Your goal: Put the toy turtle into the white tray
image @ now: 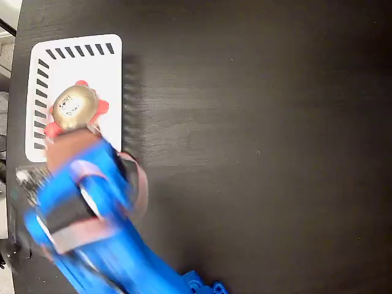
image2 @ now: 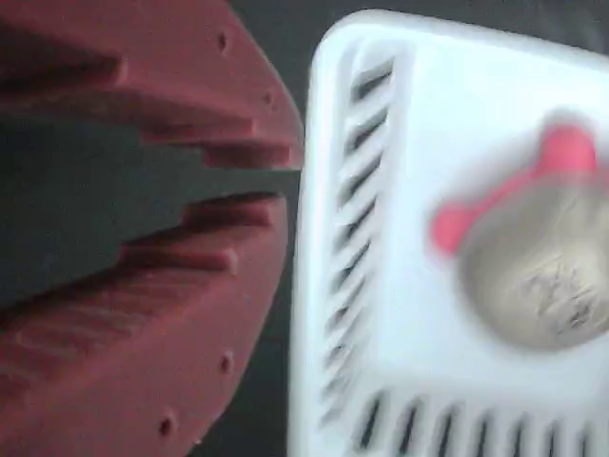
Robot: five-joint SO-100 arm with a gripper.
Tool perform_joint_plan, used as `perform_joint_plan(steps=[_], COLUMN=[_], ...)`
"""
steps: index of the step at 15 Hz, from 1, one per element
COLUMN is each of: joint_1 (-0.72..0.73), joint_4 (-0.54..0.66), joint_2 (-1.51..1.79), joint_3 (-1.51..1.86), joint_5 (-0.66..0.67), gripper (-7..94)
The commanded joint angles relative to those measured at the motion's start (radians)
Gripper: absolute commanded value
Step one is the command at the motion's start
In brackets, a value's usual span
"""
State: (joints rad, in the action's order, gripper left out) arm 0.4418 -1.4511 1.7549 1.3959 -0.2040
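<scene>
Though blurred, toy turtle (image: 74, 108) (shell up) — in white tray (image: 104, 67).

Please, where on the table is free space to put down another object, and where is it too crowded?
The dark table is bare everywhere right of the white tray and the blue arm. Inside the tray, a free patch lies above the toy turtle. The lower left corner is crowded, with the arm over it.

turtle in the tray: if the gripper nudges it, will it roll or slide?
The toy turtle probably slides rather than rolls: its red legs splay flat on the white tray. The domed, glossy shell may let fingers slip off the top. It looks small and likely light, so a nudge from the gripper could shift it easily.
</scene>
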Motion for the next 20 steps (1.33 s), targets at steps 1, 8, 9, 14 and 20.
perform_joint_plan(steps=[1,8,9,14,20], joint_1=[-0.075,-0.256,-0.268,-0.307,-0.330], joint_4=[0.097,0.350,0.379,0.451,0.291], joint_2=[0.345,0.982,1.026,1.272,1.473], joint_3=[0.212,0.966,1.049,1.361,1.502], joint_5=[-0.021,0.087,0.084,0.104,0.132], gripper=[-1,-1,-1,-1,0])
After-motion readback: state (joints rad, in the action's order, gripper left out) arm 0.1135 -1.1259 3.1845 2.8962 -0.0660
